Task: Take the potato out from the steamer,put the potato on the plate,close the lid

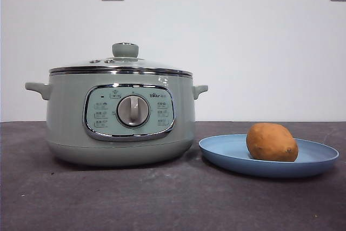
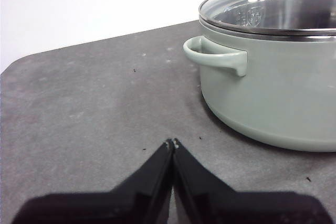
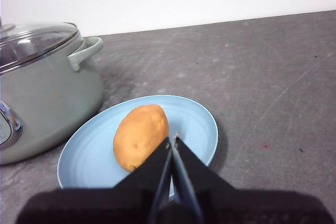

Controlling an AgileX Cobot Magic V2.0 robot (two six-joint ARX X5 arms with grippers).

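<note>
The potato (image 1: 271,142) lies on the plate (image 1: 227,152), just right of the steamer (image 1: 65,128), which stands toward the desk's (image 1: 162,198) left side, seemingly nearer its back edge. The lid (image 1: 120,64) sits on the steamer. Left gripper (image 2: 172,143) and right gripper (image 3: 173,140) both hold nothing, jaws pressed together.

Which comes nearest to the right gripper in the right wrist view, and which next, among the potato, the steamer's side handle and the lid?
From the right gripper, jaws shut:
1. The potato, just ahead of the tips, on the plate.
2. The steamer's side handle, beyond the plate.
3. The lid, atop the steamer, farther still.
</note>
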